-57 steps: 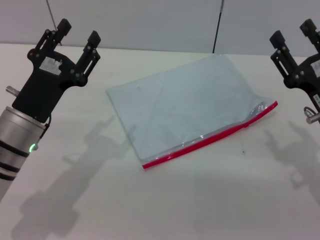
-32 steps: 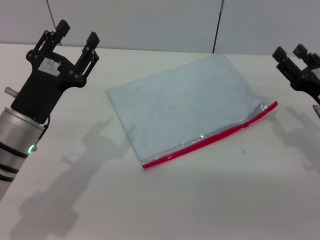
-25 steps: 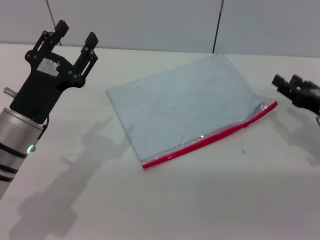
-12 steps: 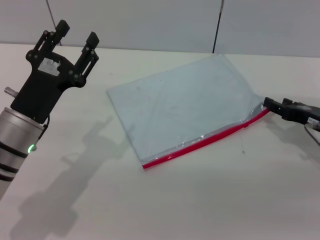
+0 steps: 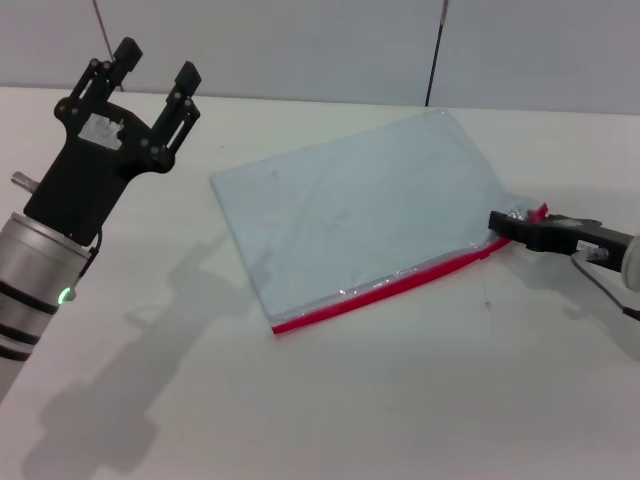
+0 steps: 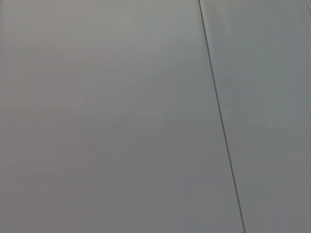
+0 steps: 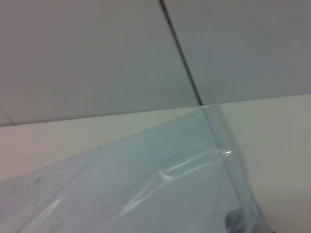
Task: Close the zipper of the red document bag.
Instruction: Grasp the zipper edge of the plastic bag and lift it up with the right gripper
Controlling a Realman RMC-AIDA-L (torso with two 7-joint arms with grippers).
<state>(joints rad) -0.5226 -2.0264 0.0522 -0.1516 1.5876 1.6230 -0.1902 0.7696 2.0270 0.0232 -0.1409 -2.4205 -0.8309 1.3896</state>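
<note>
Swung down from above onto the zipper's (image 5: 390, 286) right end, right gripper (image 5: 497, 222) low on the surface (image 5: 400, 400), jaws' gap unclear; red document bag (image 5: 350, 215) nudged; next, drag slider; left gripper (image 5: 150, 80) parked wide open far left.

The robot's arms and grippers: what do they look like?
The left gripper is black, with two slim fingers on linked bars, a pale label on its flat body, and a silver, black-banded forearm with a green light. The right gripper is also black, with a thin cable behind it.
</note>
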